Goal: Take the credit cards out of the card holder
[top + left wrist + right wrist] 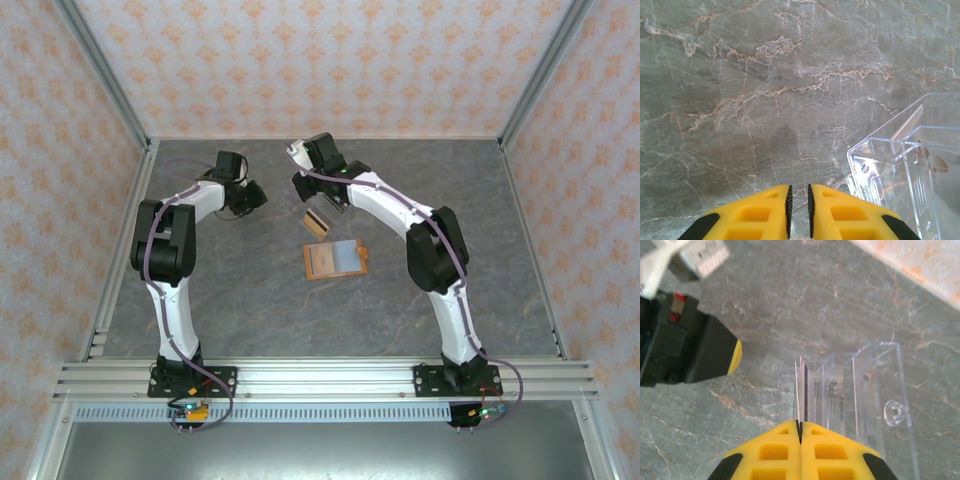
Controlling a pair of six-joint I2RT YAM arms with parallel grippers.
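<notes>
The left claw [798, 212] hovers over bare counter [740, 100], jaws nearly together and holding nothing, a clear plastic rack [900, 165] to its right. The right claw [800, 432] is shut and empty; a thin card [800, 390] (edge-on) stands in the rack beyond its tips. The card holder [335, 260] lies open, nearer the bases.

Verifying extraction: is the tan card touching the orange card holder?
Apart. Top view: a strip of grey table shows between the tan card and the card holder.
</notes>
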